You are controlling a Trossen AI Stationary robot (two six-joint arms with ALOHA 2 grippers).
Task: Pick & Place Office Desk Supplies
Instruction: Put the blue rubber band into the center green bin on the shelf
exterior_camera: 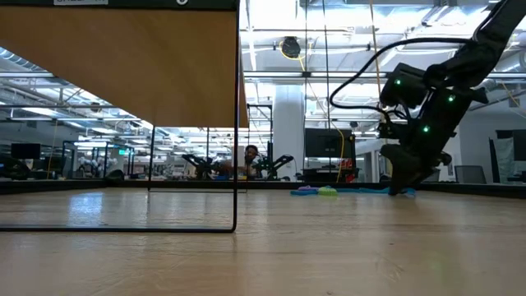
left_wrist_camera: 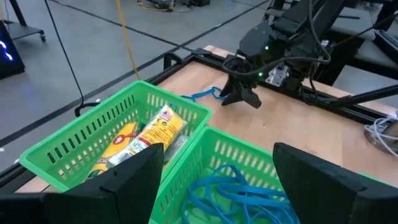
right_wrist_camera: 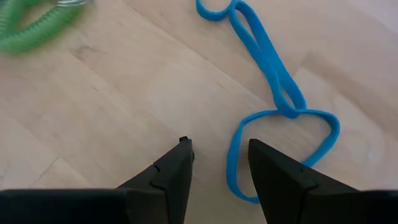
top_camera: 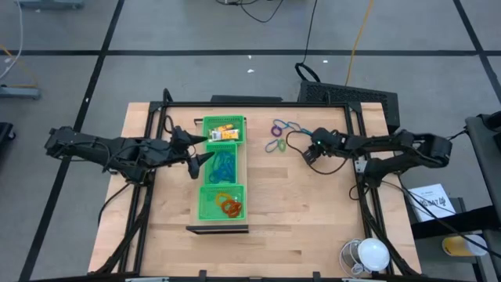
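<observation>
The right pincer (right_wrist_camera: 219, 163) hangs low over the worktop (top_camera: 313, 211), fingers parted and empty, just beside a twisted blue loop (right_wrist_camera: 280, 102) lying flat near a green coil (right_wrist_camera: 31, 28). The left pincer (left_wrist_camera: 217, 171) hovers spread wide over the green tray (top_camera: 205, 168), which holds blue loops (left_wrist_camera: 233, 190), yellow packets (left_wrist_camera: 146, 137) and orange loops (top_camera: 228, 205).

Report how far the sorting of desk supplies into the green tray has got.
Done: the green tray holds yellow packets, blue loops and orange loops, one kind per compartment. In hand: nothing gripped; the left gripper hangs open over the blue compartment, and the right gripper hangs open above a blue loop. Left: that loop and the purple and green loops beside it.
</observation>
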